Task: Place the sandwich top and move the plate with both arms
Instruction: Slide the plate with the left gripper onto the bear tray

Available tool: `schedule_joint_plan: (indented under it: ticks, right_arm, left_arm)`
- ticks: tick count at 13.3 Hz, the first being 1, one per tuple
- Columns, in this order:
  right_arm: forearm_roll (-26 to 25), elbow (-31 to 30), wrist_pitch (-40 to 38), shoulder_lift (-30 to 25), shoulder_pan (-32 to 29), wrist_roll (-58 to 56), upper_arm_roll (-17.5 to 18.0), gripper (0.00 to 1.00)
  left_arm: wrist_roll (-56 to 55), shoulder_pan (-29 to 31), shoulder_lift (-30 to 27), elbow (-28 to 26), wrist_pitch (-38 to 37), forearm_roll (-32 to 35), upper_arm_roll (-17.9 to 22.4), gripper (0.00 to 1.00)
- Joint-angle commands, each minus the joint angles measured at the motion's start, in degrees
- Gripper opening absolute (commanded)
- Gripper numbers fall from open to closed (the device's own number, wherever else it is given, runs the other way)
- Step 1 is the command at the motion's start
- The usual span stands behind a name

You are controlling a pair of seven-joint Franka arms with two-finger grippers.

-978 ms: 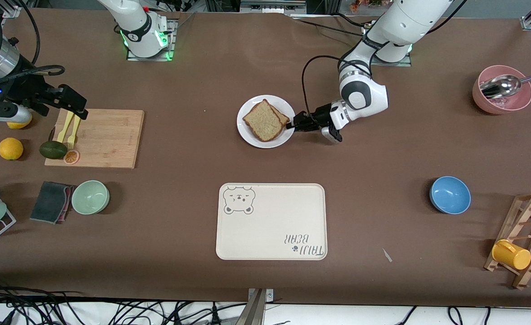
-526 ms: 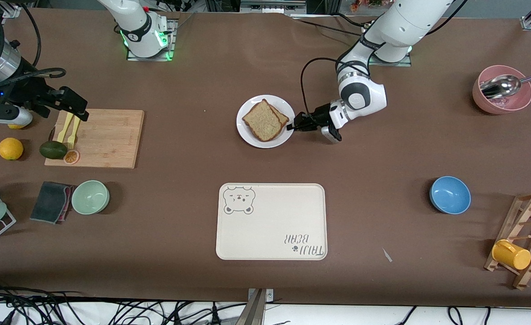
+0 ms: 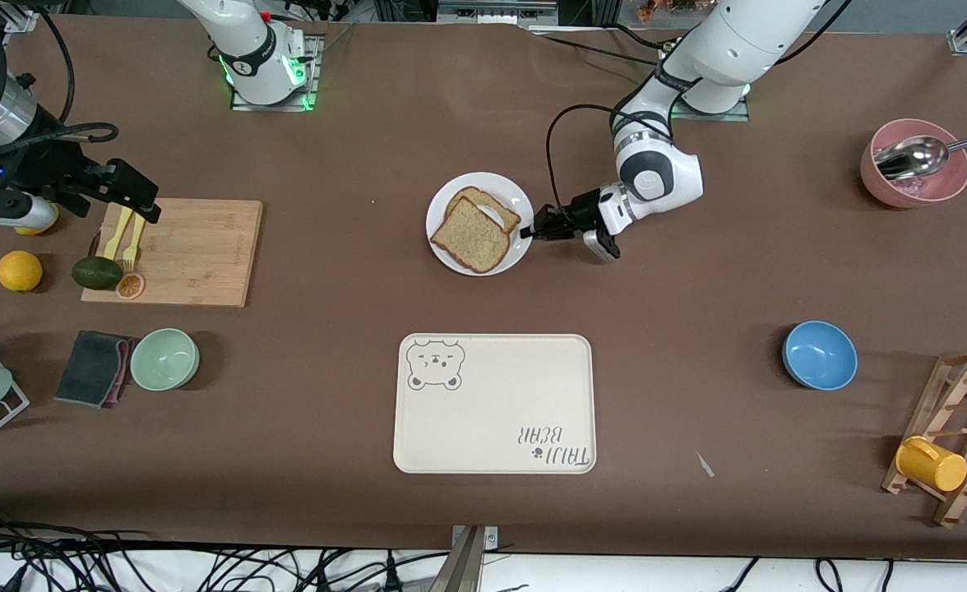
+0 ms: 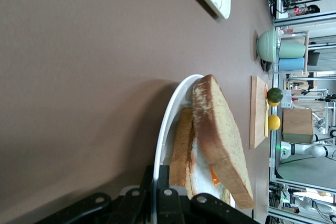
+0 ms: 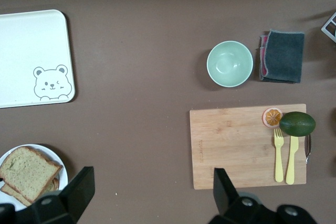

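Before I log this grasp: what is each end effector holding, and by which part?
The left end effector grips the plate by its rim, toward the left arm's end of the table. The right end effector is open, holding nothing, above the cutting board.

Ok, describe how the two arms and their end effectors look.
Both arms are glossy white with rounded joints and dark bands. The left arm trails a looping black cable to its black end effector. The right arm's black end effector follows a silver wrist section; green lights glow at its base.
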Motion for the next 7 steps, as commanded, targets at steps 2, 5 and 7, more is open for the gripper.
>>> schedule_joint_plan:
  ticks: [2,5,7]
  right_arm:
    - [-0.28,0.31,0.22,-0.22,-0.23,0.03,0.16,1.00]
    - [-0.28,0.31,0.21,-0.22,-0.23,-0.06,0.16,1.00]
    - [-0.10,0.31,0.30,-0.22,-0.06,0.55,0.25,1.00]
  left_arm:
    - [-0.36,0.85,-1.45,3.84,0.29,-3.33,0.87,0.00]
    - [-2.30,1.56,-1.54,7.71,0.29,-3.33,2.62,0.00]
    - [-3.52,1.56,-1.19,9.73,0.29,-3.24,4.47,0.00]
